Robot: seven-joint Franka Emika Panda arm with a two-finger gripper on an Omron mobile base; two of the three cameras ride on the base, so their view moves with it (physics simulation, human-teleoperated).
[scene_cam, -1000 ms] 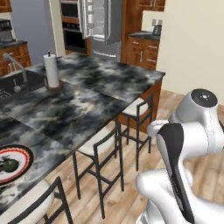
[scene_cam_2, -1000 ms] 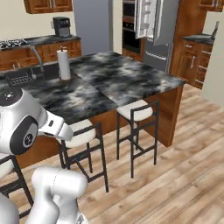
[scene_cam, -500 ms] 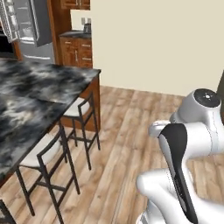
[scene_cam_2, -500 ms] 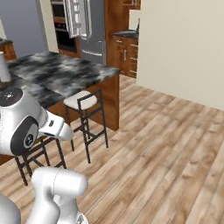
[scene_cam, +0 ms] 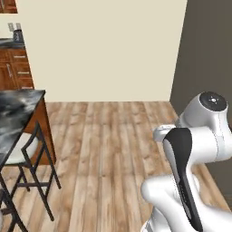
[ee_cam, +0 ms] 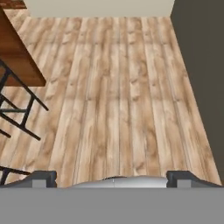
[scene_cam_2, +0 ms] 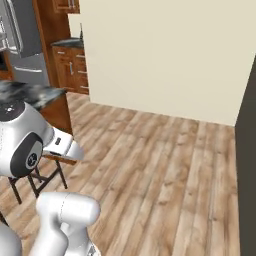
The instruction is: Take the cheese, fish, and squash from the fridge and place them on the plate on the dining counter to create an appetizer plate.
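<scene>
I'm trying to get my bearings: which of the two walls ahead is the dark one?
The dark grey wall on the right in the left base view; the cream wall meeting it on the left is far paler.

Wood floor, cream wall, stool.

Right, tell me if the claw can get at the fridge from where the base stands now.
Probably not. The fridge stands far off beyond the dining counter, while the open claw hangs over bare wood floor, facing away.
</scene>
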